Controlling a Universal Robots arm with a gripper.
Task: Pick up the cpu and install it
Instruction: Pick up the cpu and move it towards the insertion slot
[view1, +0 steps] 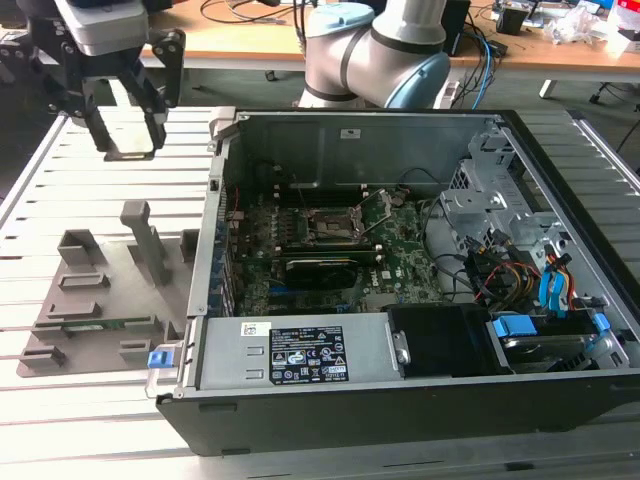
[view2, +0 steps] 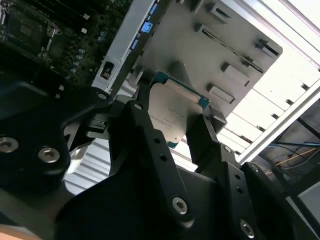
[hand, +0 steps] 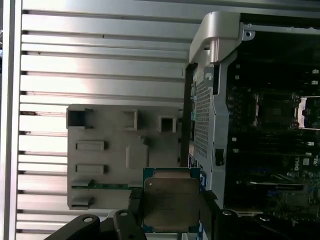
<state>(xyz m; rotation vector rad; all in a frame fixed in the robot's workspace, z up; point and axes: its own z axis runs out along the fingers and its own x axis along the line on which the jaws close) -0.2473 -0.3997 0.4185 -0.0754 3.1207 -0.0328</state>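
Note:
My gripper (view1: 130, 138) hangs in the air at the exterior view's left, above the slatted table and beyond the grey holder fixture (view1: 100, 290). It is shut on the cpu (view1: 130, 153), a flat square chip held level between the two black fingers. In both wrist views the cpu (hand: 171, 202) (view2: 175, 112) shows its silvery-grey metal top and green edge, pinched at two opposite sides. The black socket frame (view1: 330, 228) on the motherboard sits inside the open computer case (view1: 215, 240), off to the exterior view's right of the gripper, with its cover raised.
The grey holder fixture (hand: 125, 150) carries upright blocks and slots beside the case wall (hand: 202, 115). The case holds a drive cage (view1: 480, 200), cables and a grey power supply (view1: 300, 350). The arm's base (view1: 370, 50) stands behind the case.

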